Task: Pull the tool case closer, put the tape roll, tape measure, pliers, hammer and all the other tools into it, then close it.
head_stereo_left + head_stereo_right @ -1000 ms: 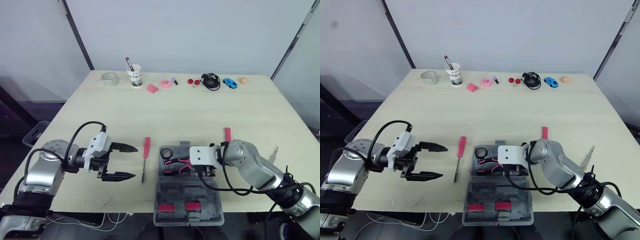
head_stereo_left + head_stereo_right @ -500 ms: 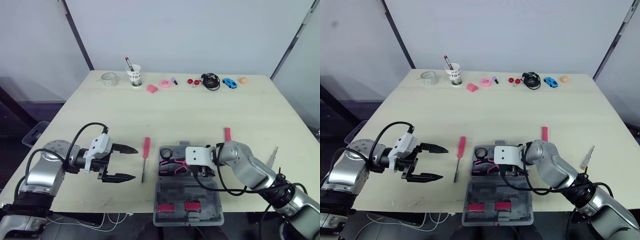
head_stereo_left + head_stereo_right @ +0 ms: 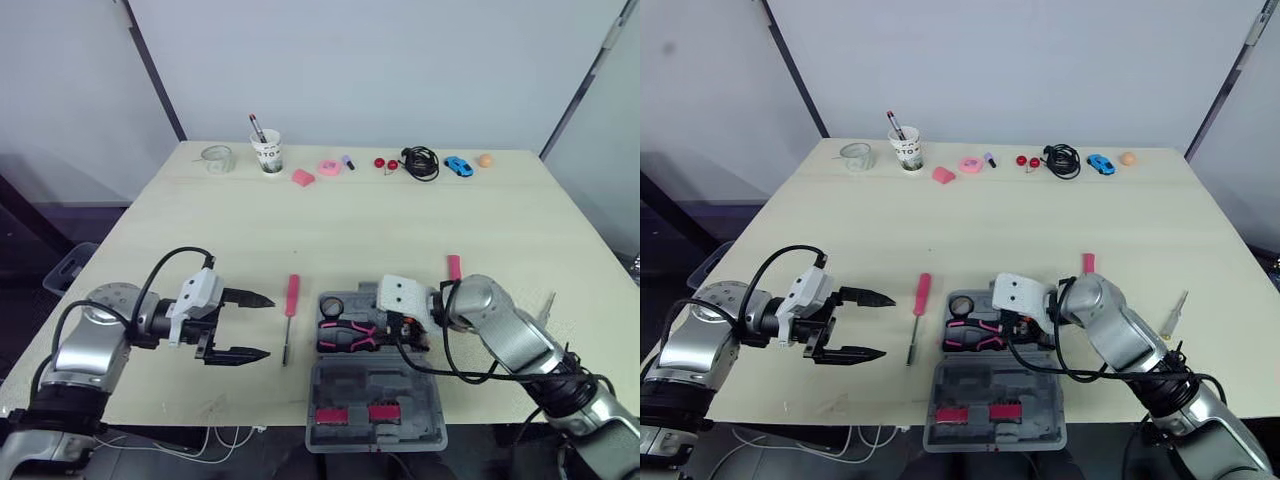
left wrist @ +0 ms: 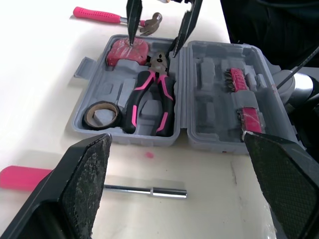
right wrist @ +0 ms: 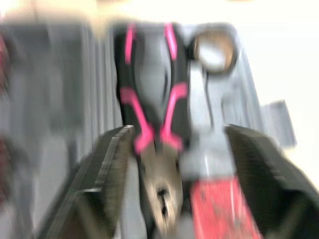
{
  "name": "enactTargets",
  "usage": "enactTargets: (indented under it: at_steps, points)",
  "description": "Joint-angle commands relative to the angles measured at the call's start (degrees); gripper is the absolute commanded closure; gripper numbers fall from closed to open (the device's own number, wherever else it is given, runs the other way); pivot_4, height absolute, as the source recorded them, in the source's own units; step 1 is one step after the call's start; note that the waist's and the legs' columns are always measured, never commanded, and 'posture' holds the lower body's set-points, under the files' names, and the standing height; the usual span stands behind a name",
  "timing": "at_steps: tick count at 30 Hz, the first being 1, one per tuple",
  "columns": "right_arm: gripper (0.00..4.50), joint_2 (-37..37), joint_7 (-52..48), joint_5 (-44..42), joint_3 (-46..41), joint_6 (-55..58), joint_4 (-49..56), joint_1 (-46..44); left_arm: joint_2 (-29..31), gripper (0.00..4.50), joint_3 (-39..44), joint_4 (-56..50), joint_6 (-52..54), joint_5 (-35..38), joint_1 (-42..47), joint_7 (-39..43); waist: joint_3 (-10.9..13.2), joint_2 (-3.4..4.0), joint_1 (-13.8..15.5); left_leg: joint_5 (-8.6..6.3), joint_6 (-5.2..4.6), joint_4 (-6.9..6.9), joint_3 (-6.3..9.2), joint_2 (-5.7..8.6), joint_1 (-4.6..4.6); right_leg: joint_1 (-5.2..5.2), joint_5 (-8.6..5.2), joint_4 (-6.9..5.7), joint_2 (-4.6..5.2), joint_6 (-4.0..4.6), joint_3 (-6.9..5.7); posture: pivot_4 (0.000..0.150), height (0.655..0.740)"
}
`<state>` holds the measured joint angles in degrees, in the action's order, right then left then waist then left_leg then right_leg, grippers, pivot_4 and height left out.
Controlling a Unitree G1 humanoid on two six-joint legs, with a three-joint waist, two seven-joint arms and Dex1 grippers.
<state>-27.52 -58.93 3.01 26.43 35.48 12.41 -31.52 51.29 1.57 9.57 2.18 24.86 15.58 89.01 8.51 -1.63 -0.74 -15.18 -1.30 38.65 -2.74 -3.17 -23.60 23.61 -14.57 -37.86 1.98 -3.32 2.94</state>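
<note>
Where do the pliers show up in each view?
Left eye view: pliers in the tool case's far half, beside the tape roll.
Right eye view: same slot, far half.
Left wrist view: between tape roll and hinge.
Right wrist view: beside the tape roll.
Shared landmark: the tape roll at the handles' end.

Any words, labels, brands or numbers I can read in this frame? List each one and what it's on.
Nothing can be quoted.
Dark print on the cup: too small to read.
Red face of the tape measure: no legible marking.
Grey case: no lettering visible on the tray or lid.
No other text or sign shows.
</note>
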Motion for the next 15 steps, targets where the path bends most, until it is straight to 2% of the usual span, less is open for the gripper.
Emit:
enactTargets:
  at_steps: [1, 2, 3, 8, 15]
  points:
    - [3.50, 1.07, 1.35, -3.05, -3.61, -3.13, -0.81, 0.22, 0.05, 0.00, 0.47, -0.65, -0.55, 0.77, 0.56, 1.87, 0.00, -0.01, 0.02, 0.00, 0.00, 0.00, 0.00, 0.00, 0.00, 0.00, 0.00, 0.00, 0.00, 0.00, 0.00, 0.150, 0.7400]
    - [4.09, 1.58, 1.59, -3.89, -4.19, -4.12, -1.59, 0.32, 0.05, 0.00, 0.45, -0.73, -0.45, 0.85, 0.51, 2.02, -0.01, -0.02, 0.07, 0.00, 0.00, 0.00, 0.00, 0.00, 0.00, 0.00, 0.00, 0.01, 0.00, 0.00, 0.00, 0.150, 0.7400]
    - [4.38, 1.90, 1.89, -4.21, -4.49, -4.78, -2.54, 0.38, 0.09, 0.00, 0.45, -0.89, -0.50, 0.92, 0.32, 2.22, -0.01, -0.02, 0.08, 0.00, 0.00, 0.00, 0.00, 0.00, 0.00, 0.00, 0.00, 0.01, 0.00, 0.00, 0.00, 0.150, 0.7400]
    - [4.45, 4.80, 1.53, -8.11, -6.16, -12.73, -7.10, 3.04, -0.40, 0.00, 1.11, -1.30, -0.64, 1.73, 0.12, 1.89, -0.01, -0.02, 0.06, 0.00, 0.00, 0.00, 0.01, 0.00, 0.00, -0.01, 0.00, 0.02, 0.00, 0.00, -0.01, 0.150, 0.7400]
    - [4.45, 7.01, 1.89, -8.57, -5.70, -20.34, -15.00, 4.27, -1.13, 0.00, 1.56, -1.99, -0.71, 2.40, -0.27, 1.42, -0.01, -0.01, -0.02, 0.00, 0.00, 0.00, 0.00, 0.00, 0.03, -0.03, 0.00, -0.01, 0.00, 0.00, 0.00, 0.150, 0.7400]
